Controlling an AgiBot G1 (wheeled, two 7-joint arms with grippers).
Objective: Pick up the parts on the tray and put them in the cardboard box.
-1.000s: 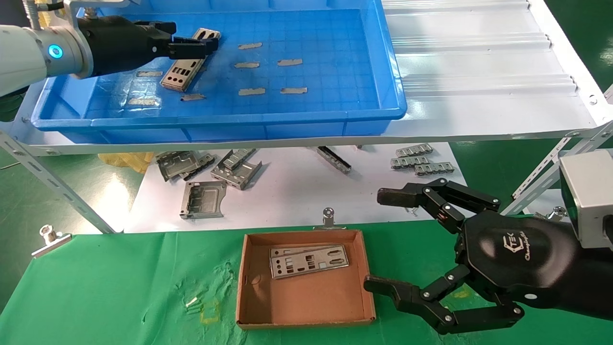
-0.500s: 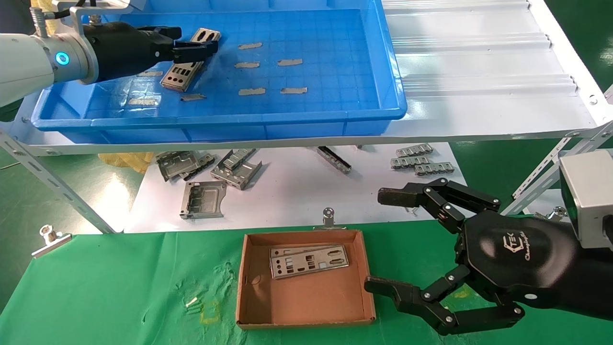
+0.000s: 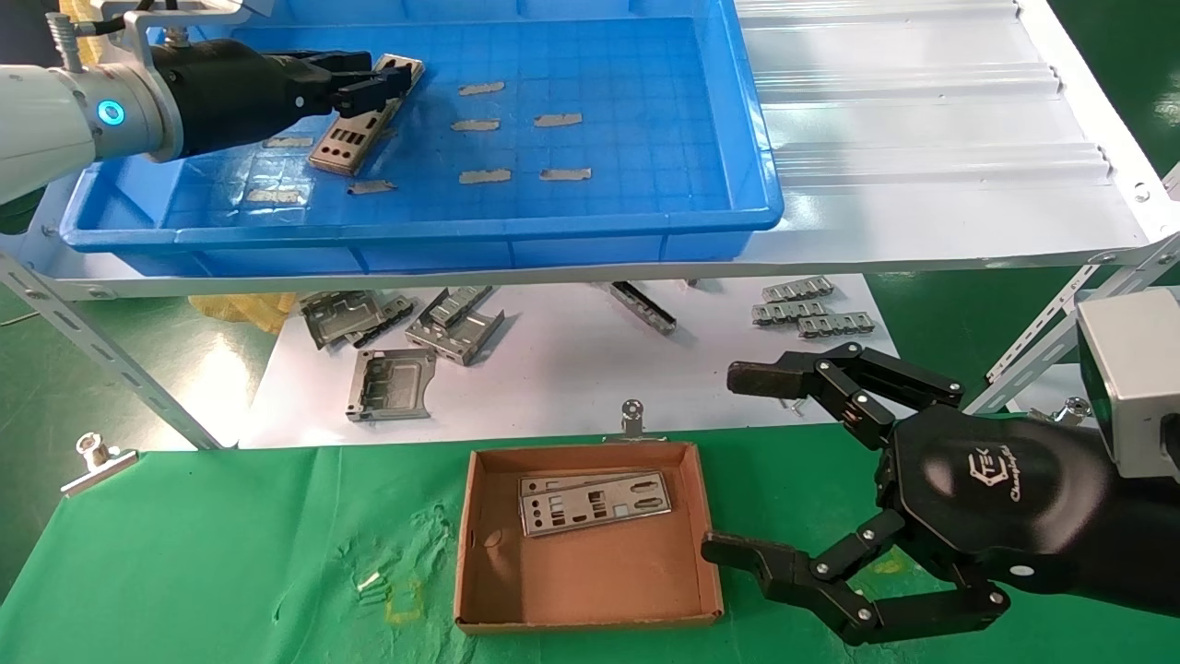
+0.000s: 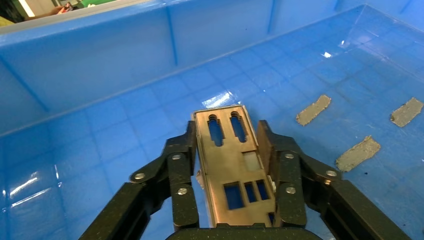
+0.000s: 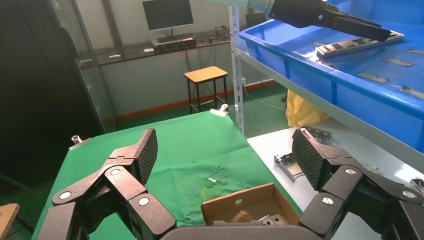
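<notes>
One silver part (image 3: pixel 343 143) lies at an angle in the left rear of the blue tray (image 3: pixel 415 226). My left gripper (image 3: pixel 387 76) reaches in from the left and is closing on it. In the left wrist view both black fingers (image 4: pixel 182 160) stand beside the long edges of the part (image 4: pixel 230 165) over the tray floor (image 4: pixel 100 60). The cardboard box (image 3: pixel 590 572) sits on the green cloth with two parts (image 3: pixel 590 503) stacked at its far side. To the right of the box, my right gripper (image 3: pixel 728 464) hangs wide open and empty; its wrist view (image 5: pixel 225 145) shows the box (image 5: pixel 240 205) below.
Several grey tape strips (image 3: pixel 484 175) are stuck to the tray floor. The tray rests on a white ribbed shelf (image 3: pixel 922 120). Bent grey brackets (image 3: pixel 392 383) and smaller pieces (image 3: pixel 811 314) lie on the white sheet under it. A metal clip (image 3: pixel 631 417) stands behind the box.
The left gripper's fingers are drawing together toward the part's edges and the hand has pulled back slightly to the left. The right arm has not moved.
</notes>
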